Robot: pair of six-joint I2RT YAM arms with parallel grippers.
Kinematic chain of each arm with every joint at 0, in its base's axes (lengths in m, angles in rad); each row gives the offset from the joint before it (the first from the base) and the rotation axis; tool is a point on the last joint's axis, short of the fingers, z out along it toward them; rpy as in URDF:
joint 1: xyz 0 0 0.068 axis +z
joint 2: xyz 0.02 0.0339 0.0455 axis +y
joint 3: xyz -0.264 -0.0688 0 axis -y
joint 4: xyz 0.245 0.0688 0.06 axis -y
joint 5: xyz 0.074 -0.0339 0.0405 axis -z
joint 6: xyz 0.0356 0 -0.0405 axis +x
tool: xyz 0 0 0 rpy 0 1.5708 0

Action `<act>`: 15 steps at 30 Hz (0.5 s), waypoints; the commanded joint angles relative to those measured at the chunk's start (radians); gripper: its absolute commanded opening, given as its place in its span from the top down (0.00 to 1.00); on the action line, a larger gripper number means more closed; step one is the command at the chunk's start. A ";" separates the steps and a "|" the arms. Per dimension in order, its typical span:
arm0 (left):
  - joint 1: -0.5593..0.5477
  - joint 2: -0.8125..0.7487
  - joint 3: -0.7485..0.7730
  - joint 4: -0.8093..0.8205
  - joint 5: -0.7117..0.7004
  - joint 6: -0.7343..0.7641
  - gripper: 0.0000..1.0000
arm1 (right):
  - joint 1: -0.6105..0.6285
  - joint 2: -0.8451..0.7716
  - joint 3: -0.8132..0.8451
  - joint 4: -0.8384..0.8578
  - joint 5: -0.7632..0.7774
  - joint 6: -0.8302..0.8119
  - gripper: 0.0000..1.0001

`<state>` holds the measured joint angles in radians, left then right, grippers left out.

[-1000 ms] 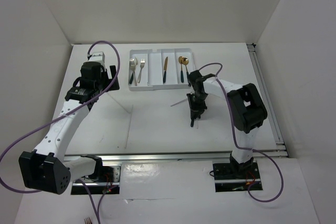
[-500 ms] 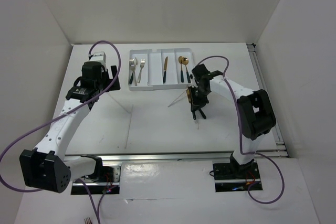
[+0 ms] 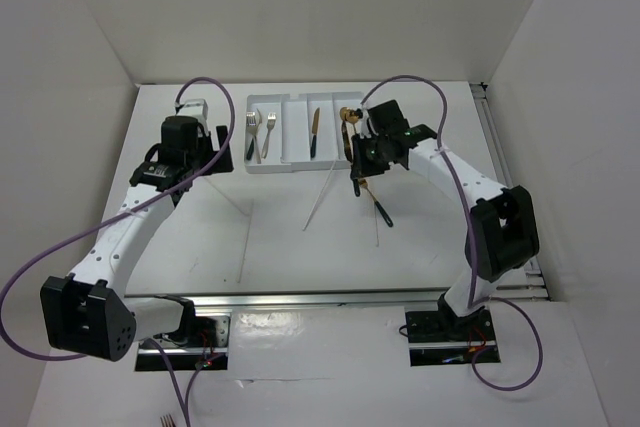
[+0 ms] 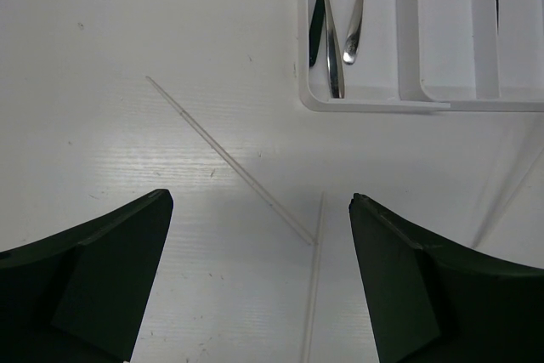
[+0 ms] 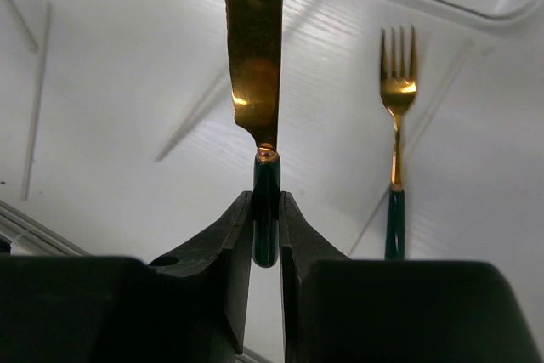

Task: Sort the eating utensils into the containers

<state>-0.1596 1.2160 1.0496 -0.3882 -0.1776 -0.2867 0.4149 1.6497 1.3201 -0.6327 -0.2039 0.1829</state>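
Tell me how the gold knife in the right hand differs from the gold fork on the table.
The gold knife with a dark green handle is clamped by its handle in the right hand; the gold fork with a dark green handle lies loose on the white table. The knife ends in a smooth flat blade, the fork in tines. Both have gold heads and dark green handles.

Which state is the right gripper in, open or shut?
Shut on the gold knife: the right gripper clamps its dark handle.
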 commanded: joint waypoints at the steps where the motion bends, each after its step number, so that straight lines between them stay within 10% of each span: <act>1: -0.003 -0.001 0.041 0.029 0.010 0.018 0.00 | 0.030 -0.015 0.066 0.177 -0.072 -0.031 1.00; 15: -0.003 -0.038 0.032 0.020 -0.036 0.046 0.00 | -0.047 0.612 0.643 0.209 -0.221 0.044 1.00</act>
<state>-0.1596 1.2098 1.0500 -0.3889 -0.1932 -0.2634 0.3973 2.1868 1.8629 -0.4332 -0.3885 0.1974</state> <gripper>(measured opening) 0.995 0.215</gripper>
